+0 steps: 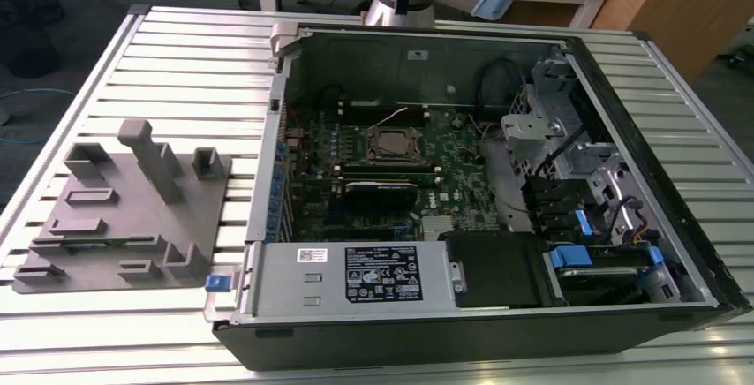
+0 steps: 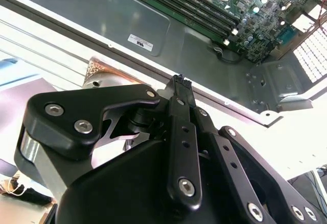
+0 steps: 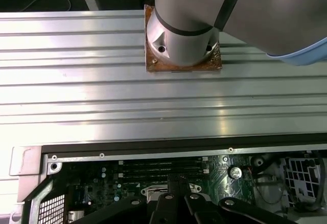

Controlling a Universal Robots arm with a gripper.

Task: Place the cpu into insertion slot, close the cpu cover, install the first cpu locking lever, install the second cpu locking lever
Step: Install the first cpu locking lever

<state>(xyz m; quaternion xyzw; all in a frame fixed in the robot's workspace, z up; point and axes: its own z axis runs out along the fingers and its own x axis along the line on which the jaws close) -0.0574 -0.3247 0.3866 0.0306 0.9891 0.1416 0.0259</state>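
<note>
Open black computer case lies on its side on the slatted aluminium counter, interior exposed. A grey moulded fixture block sits on the counter just beside the case, on the exterior view's left.

The square black insertion slot with a silvery metal rim is on the green motherboard, near the middle of the case. The long black memory slots lie just beside it. In the first wrist view the insertion slot is partly hidden behind the hand. What lies inside it cannot be told.

The black linkage hand is above the motherboard, well clear of it. In both wrist views its fingers are pressed together, and nothing is visible between the tips of the hand.

The arm's round grey base is bolted to the counter beyond the case wall.
</note>
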